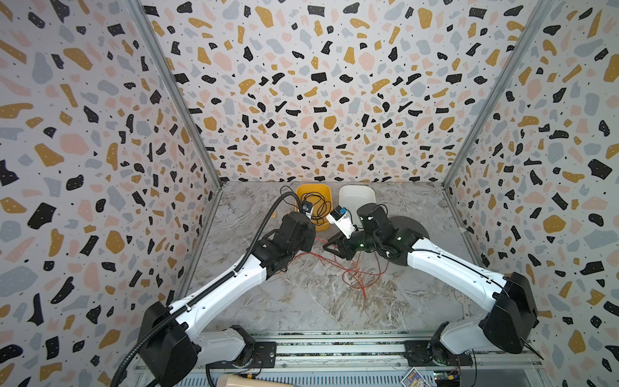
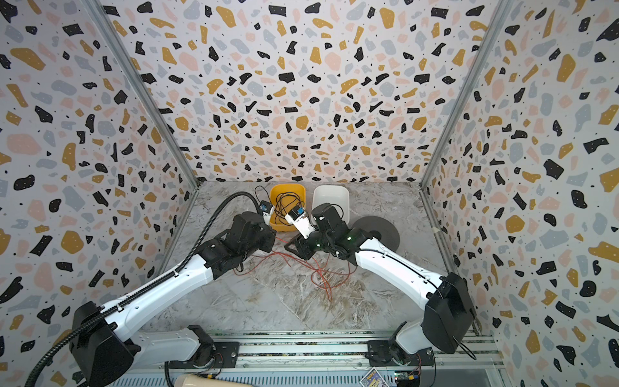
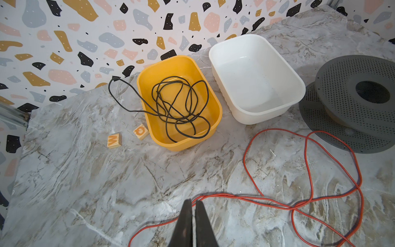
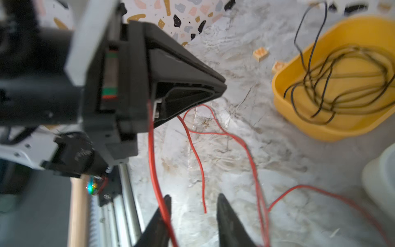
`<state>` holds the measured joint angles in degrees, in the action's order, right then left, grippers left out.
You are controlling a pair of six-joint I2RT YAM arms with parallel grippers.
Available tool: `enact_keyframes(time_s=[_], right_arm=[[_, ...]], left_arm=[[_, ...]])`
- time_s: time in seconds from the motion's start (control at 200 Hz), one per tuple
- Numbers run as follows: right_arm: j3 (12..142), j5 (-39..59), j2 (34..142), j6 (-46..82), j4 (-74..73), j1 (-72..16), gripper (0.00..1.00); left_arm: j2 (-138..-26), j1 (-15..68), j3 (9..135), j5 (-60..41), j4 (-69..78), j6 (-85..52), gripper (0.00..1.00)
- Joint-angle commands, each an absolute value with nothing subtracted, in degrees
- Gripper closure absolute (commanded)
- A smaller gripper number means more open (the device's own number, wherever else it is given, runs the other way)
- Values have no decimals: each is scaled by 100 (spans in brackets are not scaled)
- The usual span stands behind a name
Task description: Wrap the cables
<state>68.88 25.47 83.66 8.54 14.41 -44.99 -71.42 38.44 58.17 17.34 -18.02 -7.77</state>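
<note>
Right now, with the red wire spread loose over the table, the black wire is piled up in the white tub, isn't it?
Not quite. The black wire is piled in the yellow tub, with one end trailing over its rim; the white tub beside it holds nothing. The left wrist view shows this plainly. The red wire does lie loose on the table.

In the right wrist view, the red-orange wire (image 4: 151, 149) and blurred white tub (image 4: 382, 181) run off the edge.
</note>
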Motion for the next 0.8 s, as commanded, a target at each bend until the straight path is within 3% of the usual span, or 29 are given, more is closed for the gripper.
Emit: enact_keyframes(time_s=[0.0, 0.115, 0.215, 0.37, 0.531, 0.796], right_arm=[[7138, 2191, 8201, 927, 1306, -4526, 97], [7028, 1495, 7974, 1091, 1235, -4496, 100], [6929, 1143, 7843, 1300, 1175, -4303, 100], [6732, 753, 7630, 1657, 938, -3949, 100], [6675, 461, 7528, 1836, 613, -3903, 100], [6465, 297, 7357, 2376, -132, -3912, 100]], left_arm=[[-7231, 3877, 6110, 1865, -1838, -829, 79], [-7245, 3867, 6277, 1755, -2094, -1074, 40], [-7140, 3804, 6386, 1547, -2284, -1281, 22], [-6892, 3452, 6355, 776, -2540, -1650, 17], [-6536, 2855, 5840, -667, -2081, -2397, 15], [-6464, 2435, 4773, -2869, 152, -4710, 15]])
